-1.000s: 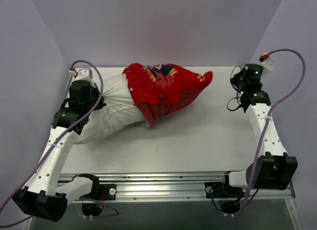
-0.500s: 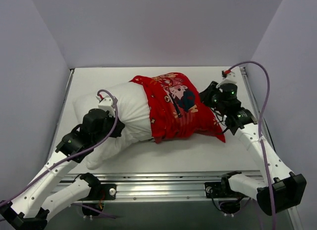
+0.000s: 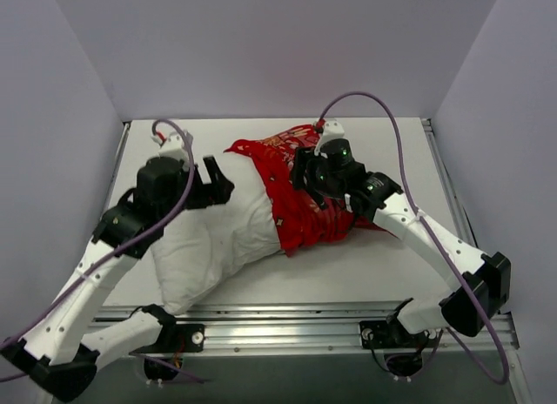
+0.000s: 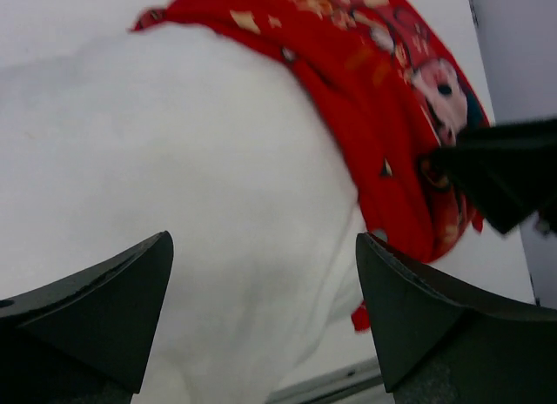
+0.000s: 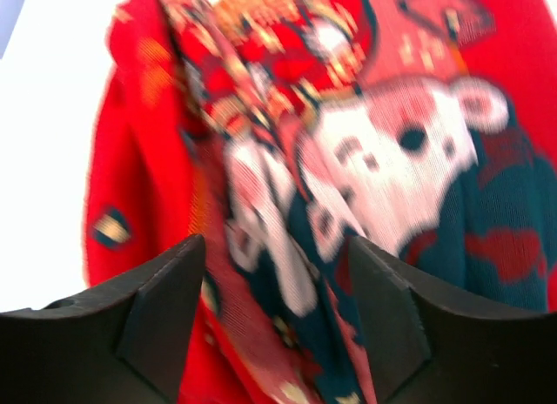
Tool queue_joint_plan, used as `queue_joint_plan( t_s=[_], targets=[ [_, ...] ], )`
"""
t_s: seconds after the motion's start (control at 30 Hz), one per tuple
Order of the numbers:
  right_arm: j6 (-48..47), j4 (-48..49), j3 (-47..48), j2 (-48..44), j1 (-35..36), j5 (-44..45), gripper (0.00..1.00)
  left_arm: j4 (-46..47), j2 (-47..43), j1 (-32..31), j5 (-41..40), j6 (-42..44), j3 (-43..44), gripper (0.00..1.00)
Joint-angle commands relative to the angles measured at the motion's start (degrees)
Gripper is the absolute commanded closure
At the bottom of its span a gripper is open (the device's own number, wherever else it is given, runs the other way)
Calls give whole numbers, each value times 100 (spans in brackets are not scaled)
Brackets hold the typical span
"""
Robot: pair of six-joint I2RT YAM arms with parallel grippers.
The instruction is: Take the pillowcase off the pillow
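The white pillow [image 3: 209, 239] lies slantwise on the table, its left half bare. The red printed pillowcase [image 3: 300, 217] is bunched over its right half. My left gripper [image 3: 218, 179] hovers open over the bare pillow [image 4: 200, 160], nothing between its fingers; the pillowcase edge [image 4: 374, 117] shows beyond. My right gripper [image 3: 305, 173] is down on top of the pillowcase, jaws apart. In the right wrist view the red fabric [image 5: 348, 160] with a cartoon face fills the space around the gripper [image 5: 274, 282]. I cannot tell whether the fingers pinch any cloth.
Lilac walls close the table [image 3: 383, 265] in on the left, back and right. A metal rail [image 3: 287, 321] with the arm bases runs along the near edge. Purple cables [image 3: 383, 117] loop above both arms.
The left gripper let go of the pillow, opened and moved back. The right gripper swung left onto the pillowcase and opened. The pillow's bare end slid toward the near edge.
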Motion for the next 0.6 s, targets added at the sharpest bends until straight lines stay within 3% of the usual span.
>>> queue_joint_plan(
  t_s=[0.0,0.13,0.23,0.4,0.47,0.5,0.57],
  targets=[
    [-539,-46,587,235,131,381,35,224,925,1052,206,-300,705,6],
    [-767,77,930,464,183,425,25,594,2504,1698,868,-538,1336,6],
    [-1030,112,1246,718,192,381,17,717,3410,1690,1349,-565,1584,6],
    [-1321,95,1861,1411,219,250,7,1051,4030,1638,1835,-802,1112,7],
    [-1383,113,2230,1658,210,179,5,1350,3960,1568,1862,-863,621,21],
    [-1409,69,2527,1929,219,118,4,1499,3881,1515,1853,-916,462,38],
    [-1401,-36,2863,2421,219,82,4,1649,3758,1445,1810,-951,6,55]
  ],
)
